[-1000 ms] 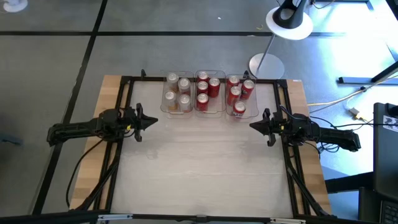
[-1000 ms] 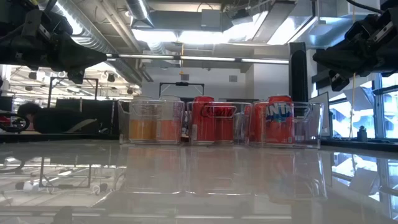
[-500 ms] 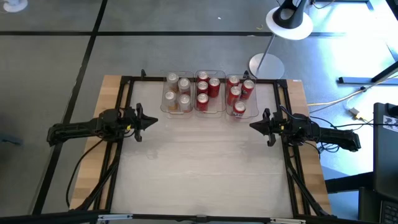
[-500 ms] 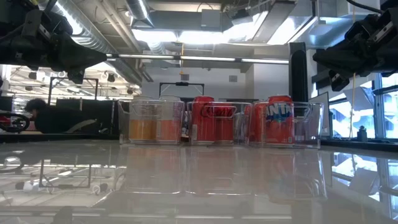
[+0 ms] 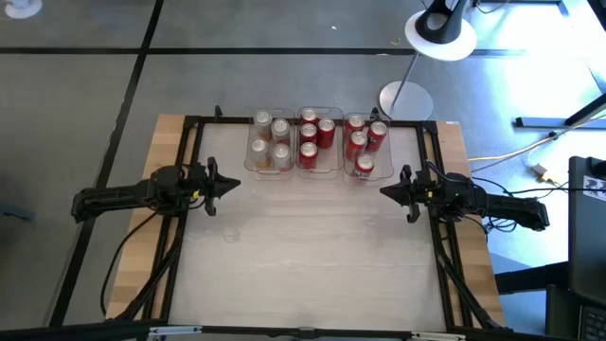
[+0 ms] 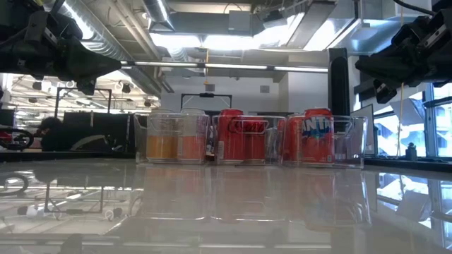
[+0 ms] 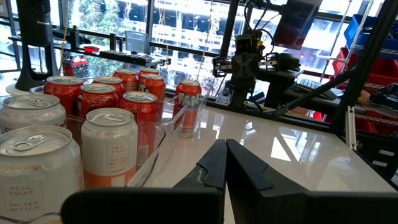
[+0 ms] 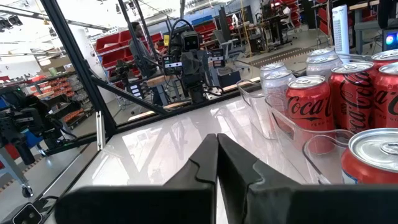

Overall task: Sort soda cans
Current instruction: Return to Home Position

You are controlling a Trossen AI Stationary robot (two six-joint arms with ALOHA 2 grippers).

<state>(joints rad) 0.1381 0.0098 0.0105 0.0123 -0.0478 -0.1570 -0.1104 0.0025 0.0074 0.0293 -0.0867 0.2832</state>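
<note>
We see all the soda cans (image 5: pixel 309 133) sitting in three clear bins at the far side of the table (image 5: pixel 303 256). The pale cans (image 5: pixel 281 129) are in the left bin (image 5: pixel 270 171). The red cans (image 5: pixel 357 142) fill the middle bin (image 5: pixel 319 171) and the right bin (image 5: pixel 379 163). We see no can outside the bins.

The left gripper (image 5: pixel 235 185) hangs over the left side of the table and points toward the middle. Its two fingers are pressed together with nothing between them. The right gripper (image 5: pixel 383 191) hangs over the right side and points back at it. It is pressed together too, and it holds nothing.

Since a moment ago, nothing on the table has moved. The cans stay put and both arms stay where they were. Only a person (image 6: pixel 49 127) far off in the room has shifted a little.

We think this means the sorting is done. The arms look like they are already back at their resting spots, so there seems to be nothing left to pick up.
</note>
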